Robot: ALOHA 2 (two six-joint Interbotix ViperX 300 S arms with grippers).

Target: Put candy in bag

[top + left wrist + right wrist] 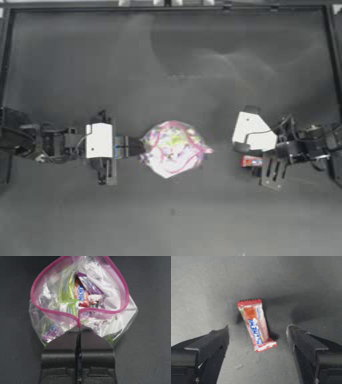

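Top view: bag (174,148) mid-tabletop (167,65), left gripper (138,147) at its left edge, candy (252,161) right of bag by right gripper (248,155); left wrist: fingers clamped on bag's pink seal strip, mouth gaping; right wrist: fingers apart, candy flat on tabletop between them, untouched

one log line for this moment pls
left pincer: shut on bag rim, mouth open | right pincer: open over candy | candy: on table

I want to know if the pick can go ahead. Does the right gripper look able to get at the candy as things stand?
Probably yes. The right gripper is open, with its jaws on either side of the candy, which lies flat on the bare table. Nothing sits between them. The left gripper is shut on the bag, away from the candy.
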